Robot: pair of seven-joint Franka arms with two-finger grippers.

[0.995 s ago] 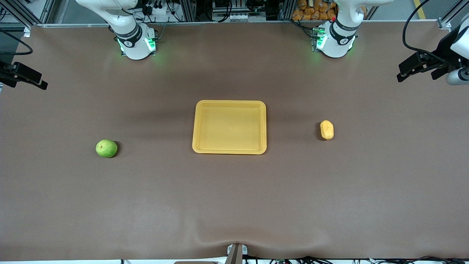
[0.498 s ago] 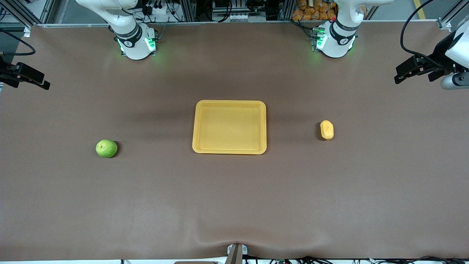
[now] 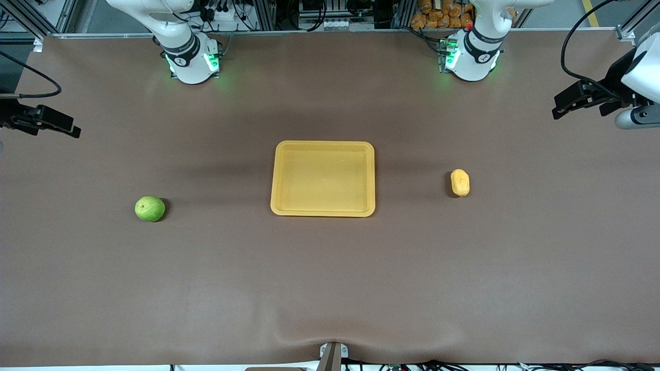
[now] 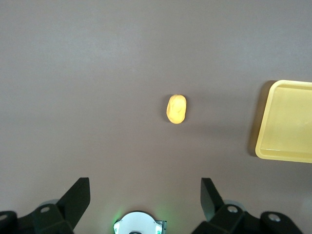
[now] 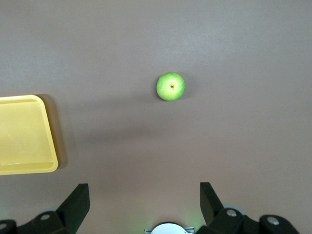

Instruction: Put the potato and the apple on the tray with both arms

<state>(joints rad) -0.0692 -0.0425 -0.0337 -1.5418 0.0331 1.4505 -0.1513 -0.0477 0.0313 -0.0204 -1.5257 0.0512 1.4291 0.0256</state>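
Observation:
The yellow tray (image 3: 323, 212) lies in the middle of the brown table with nothing in it. The green apple (image 3: 150, 208) rests toward the right arm's end, the yellow-orange potato (image 3: 460, 182) toward the left arm's end, both well apart from the tray. My left gripper (image 3: 568, 102) hangs open high over the table's left-arm end. In its wrist view the potato (image 4: 176, 108) and a tray corner (image 4: 285, 155) lie below the open gripper (image 4: 145, 187). My right gripper (image 3: 58, 123) hangs open over the right-arm end. It (image 5: 144, 190) looks down on the apple (image 5: 170, 87) and the tray's rim (image 5: 27, 169).
The two arm bases (image 3: 192, 62) (image 3: 472, 59) with green lights stand along the table's edge farthest from the front camera. A small mount (image 3: 332, 355) sits at the nearest edge, where the brown cover is slightly wrinkled.
Both grippers have drifted a little inward from the table's ends, toward the apple and the potato. The fruit, potato and tray have not moved.

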